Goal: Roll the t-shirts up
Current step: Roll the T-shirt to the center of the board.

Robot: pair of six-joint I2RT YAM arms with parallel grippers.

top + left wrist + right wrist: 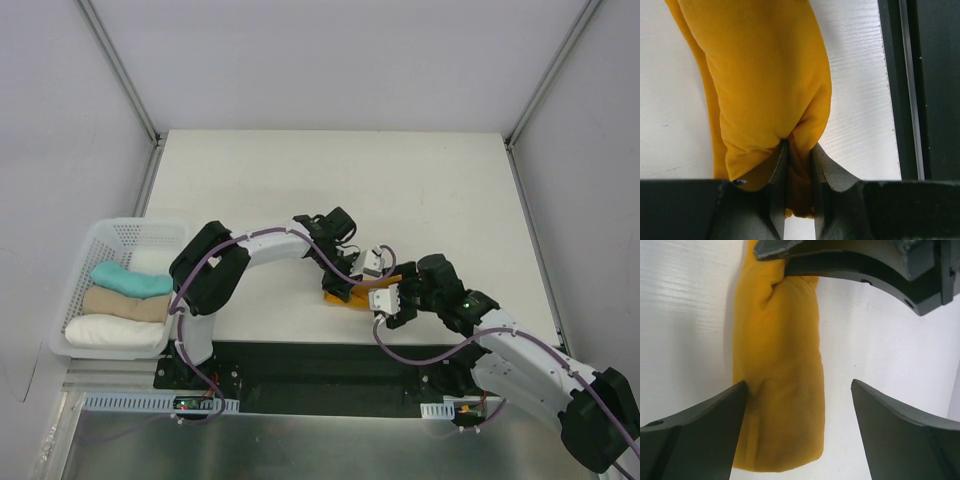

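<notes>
Pinching end of rolled mustard-orange fabric t-shirt (765,75) in left tool (799,150), straddling roll with wide-spread right tool (799,390) on white tabletop (400,180); white plastic basket (85,260) of rolled cloths (125,304) far left.

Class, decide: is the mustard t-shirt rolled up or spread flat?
Rolled up: the t-shirt forms a compact tube, one end pinched by the left gripper.
</notes>
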